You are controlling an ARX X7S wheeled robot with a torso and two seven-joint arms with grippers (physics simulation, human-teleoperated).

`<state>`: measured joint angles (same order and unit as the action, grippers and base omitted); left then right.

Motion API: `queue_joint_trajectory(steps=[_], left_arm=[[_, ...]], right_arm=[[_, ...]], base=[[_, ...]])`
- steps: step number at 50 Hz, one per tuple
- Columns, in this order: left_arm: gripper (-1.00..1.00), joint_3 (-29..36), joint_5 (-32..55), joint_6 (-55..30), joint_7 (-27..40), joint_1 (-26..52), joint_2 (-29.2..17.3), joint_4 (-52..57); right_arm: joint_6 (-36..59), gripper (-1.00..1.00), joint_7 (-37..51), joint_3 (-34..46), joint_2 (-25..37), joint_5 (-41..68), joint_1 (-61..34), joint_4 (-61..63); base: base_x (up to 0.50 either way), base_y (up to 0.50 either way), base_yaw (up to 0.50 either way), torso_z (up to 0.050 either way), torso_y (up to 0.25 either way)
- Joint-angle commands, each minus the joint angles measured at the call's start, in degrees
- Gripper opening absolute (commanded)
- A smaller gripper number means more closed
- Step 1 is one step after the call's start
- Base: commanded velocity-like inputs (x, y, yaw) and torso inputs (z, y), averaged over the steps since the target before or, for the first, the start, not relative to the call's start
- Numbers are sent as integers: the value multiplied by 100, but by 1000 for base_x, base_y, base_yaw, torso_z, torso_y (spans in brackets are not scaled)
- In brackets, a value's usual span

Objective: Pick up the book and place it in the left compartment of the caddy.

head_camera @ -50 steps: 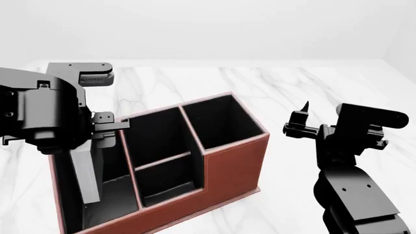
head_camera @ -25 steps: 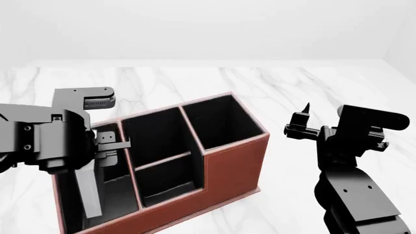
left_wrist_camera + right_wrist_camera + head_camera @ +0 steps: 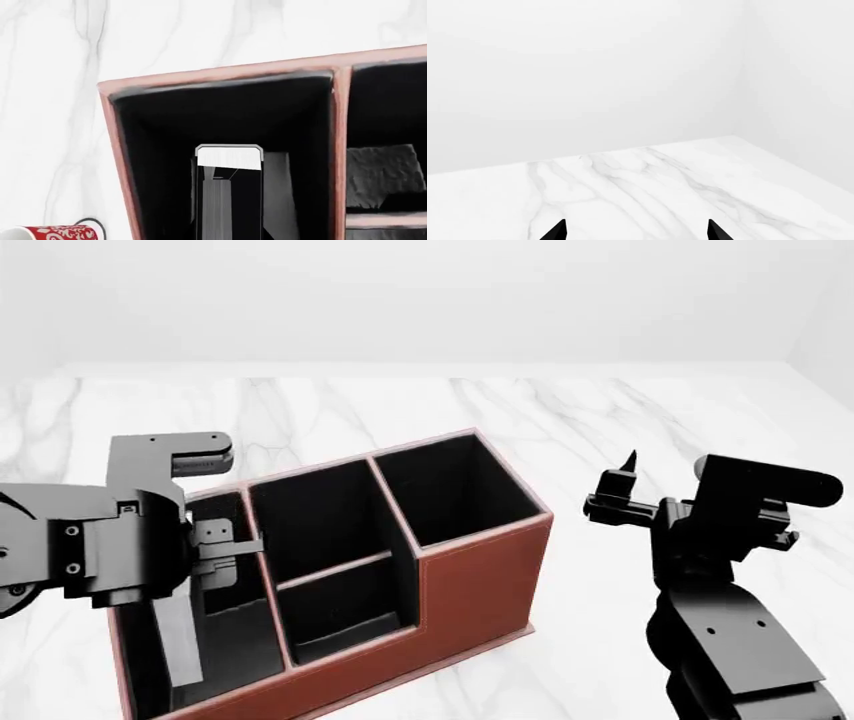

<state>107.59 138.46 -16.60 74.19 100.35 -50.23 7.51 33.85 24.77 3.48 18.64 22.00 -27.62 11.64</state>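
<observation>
At the near left of the marble tabletop [image 3: 561,410], the left gripper [image 3: 200,540] has come lower over the caddy [image 3: 474,580] than it was a second ago, and the book [image 3: 174,635] it carries now stands on end, slightly tilted, deep inside the left compartment [image 3: 220,625]. From the left wrist view the book [image 3: 229,195] shows its white page edges within the black-lined slot, between the two long walls; whether it rests on the floor cannot be told. The left jaws appear clamped on the book, though the contact itself is hidden. My judgement: insertion is nearly complete and release is the remaining step; the tilt could let the book lean against a wall. Beyond the caddy's outer left wall lies a red mug [image 3: 50,233]. Toward the right edge, the right gripper [image 3: 661,480] hovers with jaws apart, holding nothing.
</observation>
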Motion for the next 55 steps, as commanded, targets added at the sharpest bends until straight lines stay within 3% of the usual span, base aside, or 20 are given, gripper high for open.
queue_joint_trajectory(steps=[1, 49, 50, 55], left_arm=[[-100, 10, -192, 182, -9, -44, 21, -11], [-100, 56, -652, 479, -640, -621, 234, -440], [100, 58, -593, 413, -680, -624, 238, -449], [100, 63, -629, 414, -670, -623, 244, -475]], right_arm=[[-28, 100, 3, 5, 12, 17, 7, -27], [-65, 100, 50, 47, 53, 87, 14, -20], [-77, 100, 48, 52, 52, 85, 20, -25], [-109, 100, 43, 57, 51, 84, 26, -60]], base=[[0, 0, 0, 0, 0], [0, 0, 0, 0, 1], [0, 0, 0, 0, 0], [0, 0, 0, 0, 0]])
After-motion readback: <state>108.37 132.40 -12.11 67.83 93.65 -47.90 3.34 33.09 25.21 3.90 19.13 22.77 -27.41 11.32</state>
